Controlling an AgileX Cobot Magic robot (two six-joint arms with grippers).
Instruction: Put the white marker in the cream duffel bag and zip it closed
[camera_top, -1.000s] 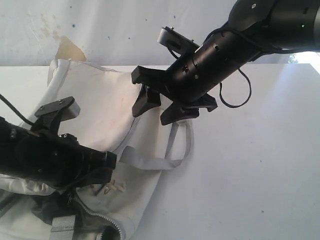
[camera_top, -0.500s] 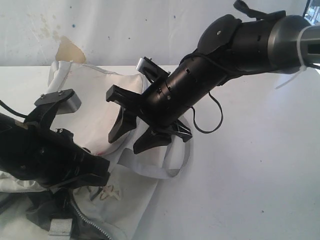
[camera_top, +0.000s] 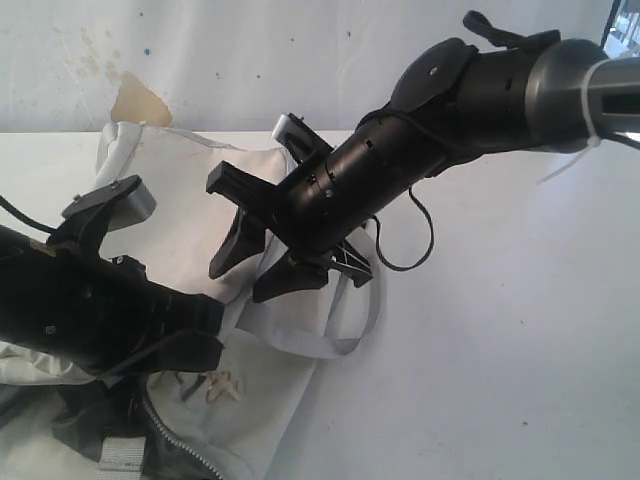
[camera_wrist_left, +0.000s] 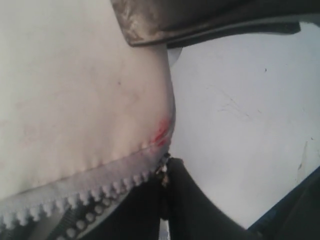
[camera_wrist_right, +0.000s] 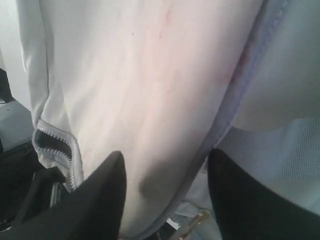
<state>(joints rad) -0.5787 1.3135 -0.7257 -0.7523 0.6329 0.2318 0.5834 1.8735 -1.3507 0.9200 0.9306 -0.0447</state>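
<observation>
The cream duffel bag lies on the left of the white table, partly under both arms. Its grey zipper runs along an open edge with dark lining showing. My left gripper is shut on the zipper pull at the bag's edge; in the exterior view its tips are mostly hidden by the arm. Hanging just above the bag's cream panel, my right gripper is open with nothing between its fingers. The white marker is not in view.
A light grey webbing strap loops off the bag onto the table. A small pale clip or cord lies on the bag by the left arm. The right arm's cable dangles above the strap. A stained wall stands behind.
The right arm has swung left and down, bringing its open gripper from the bag's far side to over its middle. The left arm shifted slightly and stays on the zipper.
</observation>
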